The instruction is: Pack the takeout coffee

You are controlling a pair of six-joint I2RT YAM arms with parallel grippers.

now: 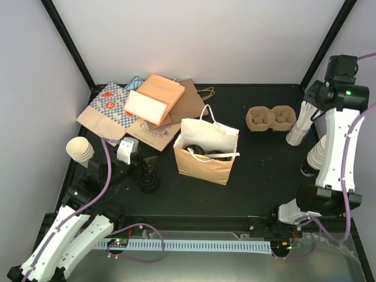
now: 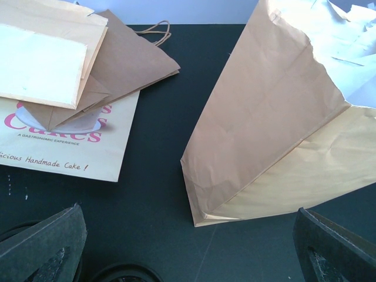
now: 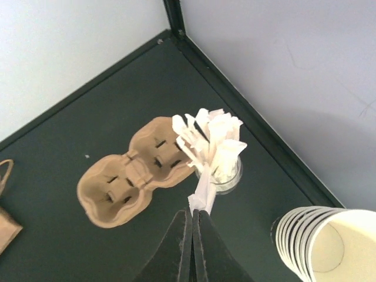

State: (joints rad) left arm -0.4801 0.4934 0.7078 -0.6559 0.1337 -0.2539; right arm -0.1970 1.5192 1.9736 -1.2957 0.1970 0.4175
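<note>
One carrier near corner; right claw pinches straw.

Left gripper held well above the table, jaws spread wide; right gripper raised, pointing down, jaws pinched on a wrapped straw.

**Bright Light, Fuzzy Corners**

In the top view the light is bright and even, and the picture is sharp. The table stays very dark, so shadows hardly show on it.

In the left wrist view, the white paper at the upper left glows too bright. The left fingers in the bottom corners are dark and fuzzy.

In the right wrist view, the right fingers at the bottom are fuzzy. The straws and cups look very white.
</note>
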